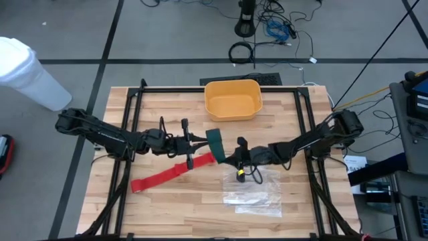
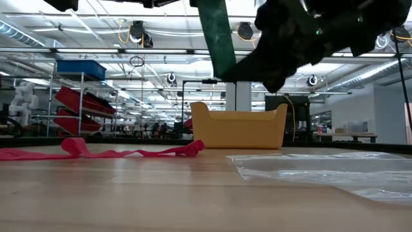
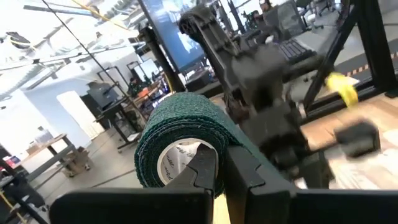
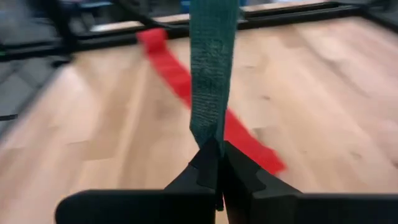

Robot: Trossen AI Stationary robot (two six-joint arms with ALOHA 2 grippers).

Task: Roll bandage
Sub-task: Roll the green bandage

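Both arms meet over the middle of the wooden table. The left gripper has its fingers closed on a green roll of stretchy wrap, with one finger poked into the white hole of the roll. A green strip comes off that roll and hangs in the air between the two arms. The right gripper is squeezed shut on the free end of the green strip. The red bandage is not held by anything. It lies flat on the table as a long band, under the two grippers, and runs from the middle of the table toward the front left. In the low view it looks a bit bunched up in spots, but that is hard to be sure of. A clear plastic bag lies on the table just under the right gripper. A yellow bin sits at the back of the table, well apart from the bandage.
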